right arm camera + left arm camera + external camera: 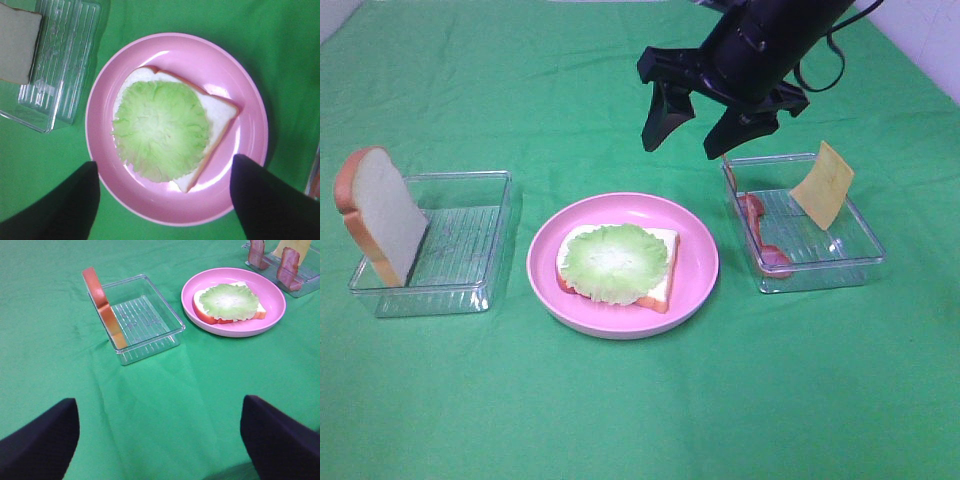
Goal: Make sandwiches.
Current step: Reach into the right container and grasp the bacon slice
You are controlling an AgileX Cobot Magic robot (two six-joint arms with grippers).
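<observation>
The sandwich stack lies on the round pink plate (695, 290): one white bread slice (663, 272) with ruffled green lettuce (615, 262) on top. A second bread slice (378, 212) leans upright at the left end of a clear tray (470, 285). Reddish bacon strips (756, 232) and a yellow cheese square (823, 185) stand in the right tray (855, 255). My right gripper (682, 150) hangs open and empty above the plate's far side, and its wrist view looks straight down on the lettuce (160, 130). My left gripper (160, 450) is open, high over the cloth, out of the high view.
A green cloth (640, 420) covers the whole table. Both clear trays flank the plate, with a narrow gap on each side. The left tray's ribbed floor (137, 320) is bare beside the leaning bread. A white wall edge (930, 40) shows at the far right.
</observation>
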